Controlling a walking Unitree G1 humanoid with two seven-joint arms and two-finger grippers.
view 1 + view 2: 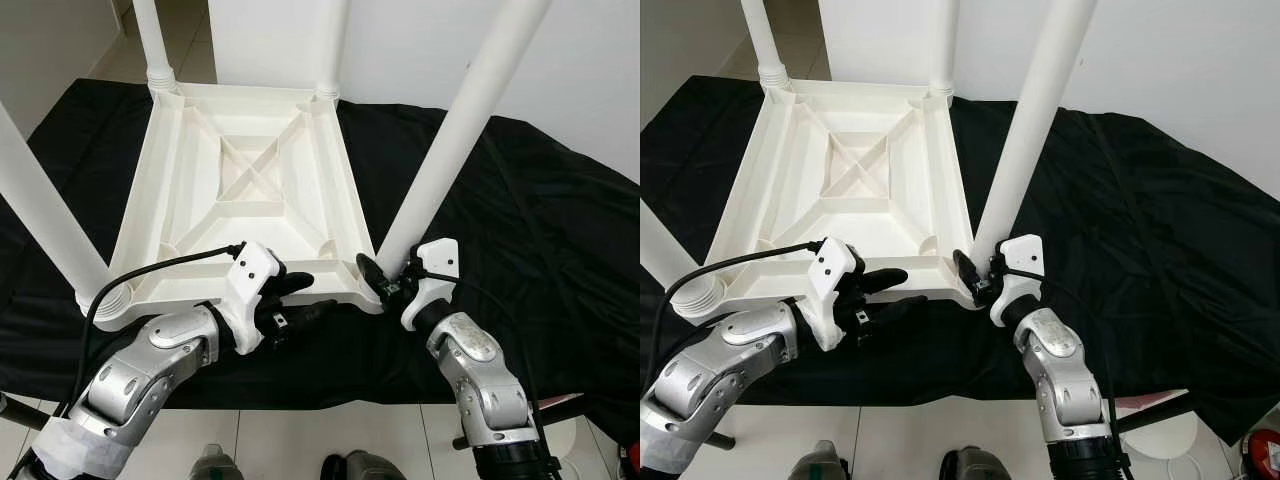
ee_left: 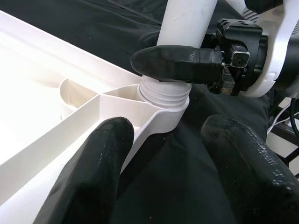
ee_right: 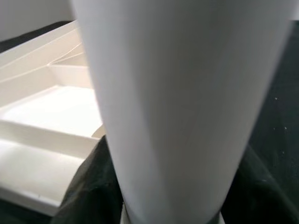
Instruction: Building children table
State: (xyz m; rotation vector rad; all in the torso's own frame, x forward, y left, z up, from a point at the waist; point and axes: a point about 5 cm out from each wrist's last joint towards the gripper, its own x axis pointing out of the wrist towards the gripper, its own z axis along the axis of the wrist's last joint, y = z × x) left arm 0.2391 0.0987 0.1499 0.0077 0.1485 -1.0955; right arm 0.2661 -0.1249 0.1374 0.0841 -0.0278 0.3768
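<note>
A white plastic children's table (image 1: pixel 180 215) lies upside down on a black cloth, with its ribbed underside facing up. Four white legs stand in its corner sockets. My right gripper (image 1: pixel 385 280) is at the near right leg (image 1: pixel 450 150), just above its threaded base (image 2: pixel 164 95), and is shut on it. One of its black fingers (image 2: pixel 177 63) crosses the front of the leg. That leg (image 3: pixel 168 102) looms close in the right wrist view. My left gripper (image 1: pixel 305 298) is open at the table's near rim (image 2: pixel 140 123); one finger lies over the rim and the other over the cloth.
The black cloth (image 1: pixel 540 220) spreads wide to the right of the table. The near left leg (image 1: pixel 40 220) leans out at the left. A white wall stands behind. Pale floor tiles (image 1: pixel 300 440) and a round white object (image 1: pixel 1165 435) lie in front.
</note>
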